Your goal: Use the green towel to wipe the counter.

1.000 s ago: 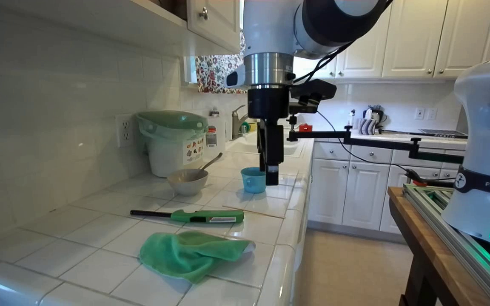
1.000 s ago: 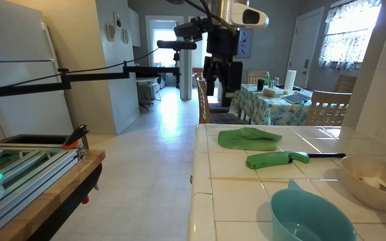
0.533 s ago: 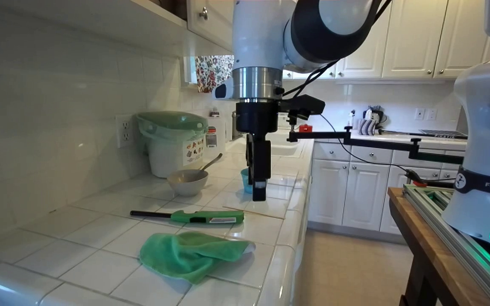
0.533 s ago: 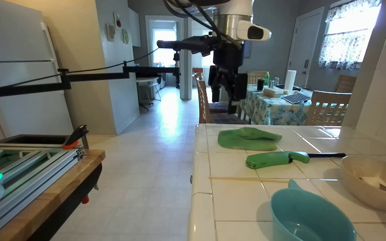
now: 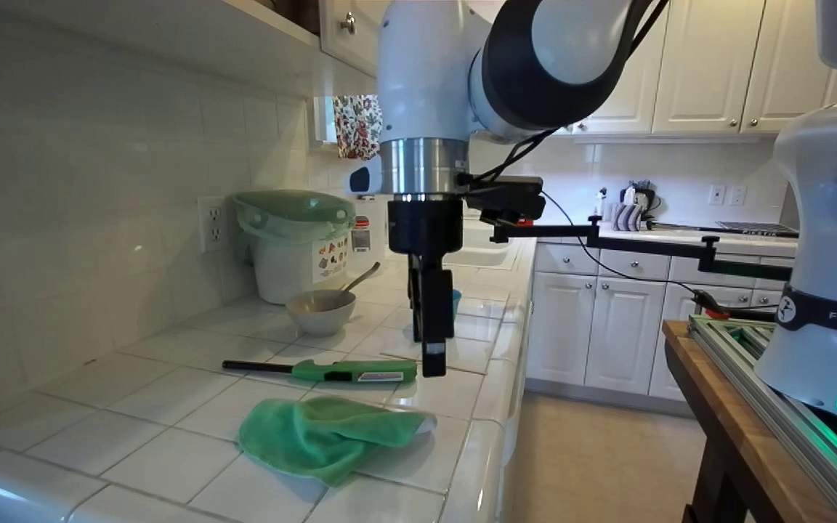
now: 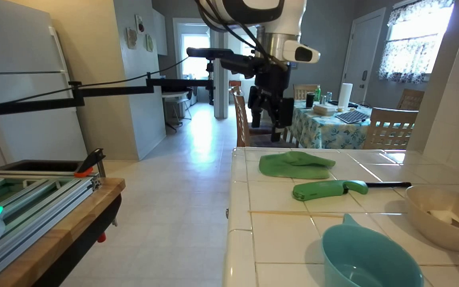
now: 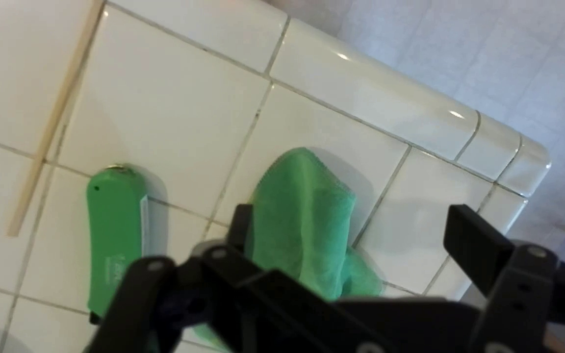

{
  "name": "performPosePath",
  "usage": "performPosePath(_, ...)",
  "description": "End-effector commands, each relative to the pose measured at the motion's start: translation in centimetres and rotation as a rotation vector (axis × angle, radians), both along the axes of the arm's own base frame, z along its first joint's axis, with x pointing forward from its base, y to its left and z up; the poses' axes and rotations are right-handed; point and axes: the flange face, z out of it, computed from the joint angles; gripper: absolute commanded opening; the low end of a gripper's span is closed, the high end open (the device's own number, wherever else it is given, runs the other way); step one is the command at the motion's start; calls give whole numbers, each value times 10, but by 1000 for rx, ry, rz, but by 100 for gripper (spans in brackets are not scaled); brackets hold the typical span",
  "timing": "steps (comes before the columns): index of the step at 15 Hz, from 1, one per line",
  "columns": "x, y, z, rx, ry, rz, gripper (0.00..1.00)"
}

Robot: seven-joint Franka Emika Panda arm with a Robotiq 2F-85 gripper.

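One green towel (image 7: 304,220) lies rumpled on the counter (image 7: 165,113), near the lighter (image 7: 115,230), and the gripper (image 7: 352,228) hangs above, spread wide, holding nothing! Approach stage, it seems; the next move calls for lowering onto the towel, then pinching firmly.

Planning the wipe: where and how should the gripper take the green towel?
Probably from straight above, pinching the raised fold of the green towel: it lies bunched on the counter, so the open gripper could close across that ridge, which likely offers more to grip than flat cloth.
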Motion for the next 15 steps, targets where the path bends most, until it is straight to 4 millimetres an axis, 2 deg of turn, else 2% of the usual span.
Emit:
performPosePath(1, 21, 19, -17, -22, -3, 41, 100)
performPosePath(10, 60, 48, -54, -80, -34, 87, 100)
performPosePath(11, 63, 51, -56, -83, -34, 93, 75)
performPosePath(12, 65, 52, -59, -87, -35, 100, 74)
performPosePath(13, 68, 53, -61, -86, -37, 99, 68)
performPosePath(15, 74, 50, -64, -81, -41, 89, 49)
